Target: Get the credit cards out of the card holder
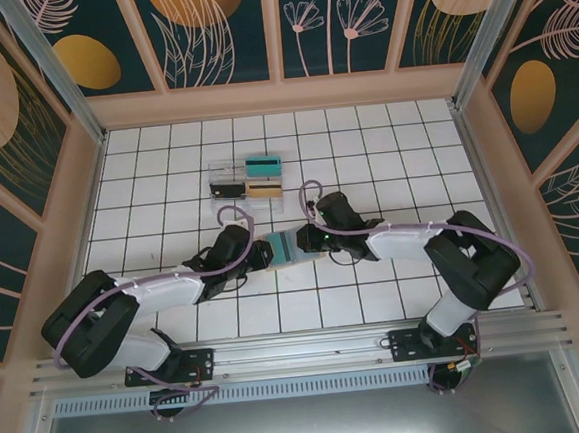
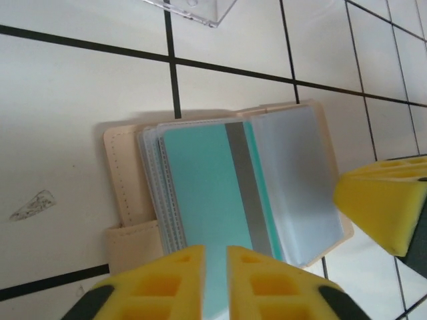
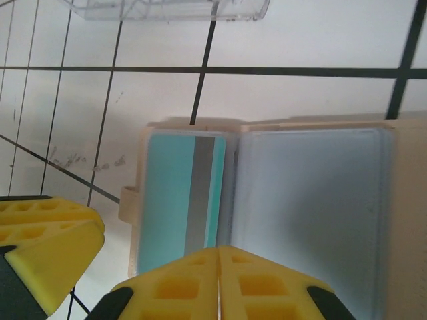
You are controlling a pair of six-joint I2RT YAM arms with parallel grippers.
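The card holder (image 1: 304,243) lies open on the tiles between my two grippers, with a tan rim (image 2: 123,173) and grey-blue pockets (image 3: 313,213). A teal credit card (image 2: 200,187) with a grey stripe lies face up on its left half (image 3: 167,193). My left gripper (image 2: 215,250) hangs over that card's near end, jaws almost together, the teal showing through the thin gap. My right gripper (image 3: 219,250) is shut, its tips at the holder's fold. Seen from above, the left gripper (image 1: 259,254) and the right gripper (image 1: 312,241) flank the holder.
A clear compartment tray (image 1: 228,169) stands just behind the holder. In it lie a teal card (image 1: 262,165), a black card (image 1: 227,190) and a tan card (image 1: 264,188). Its corner (image 2: 193,8) is near the holder. Walls enclose the tiled floor.
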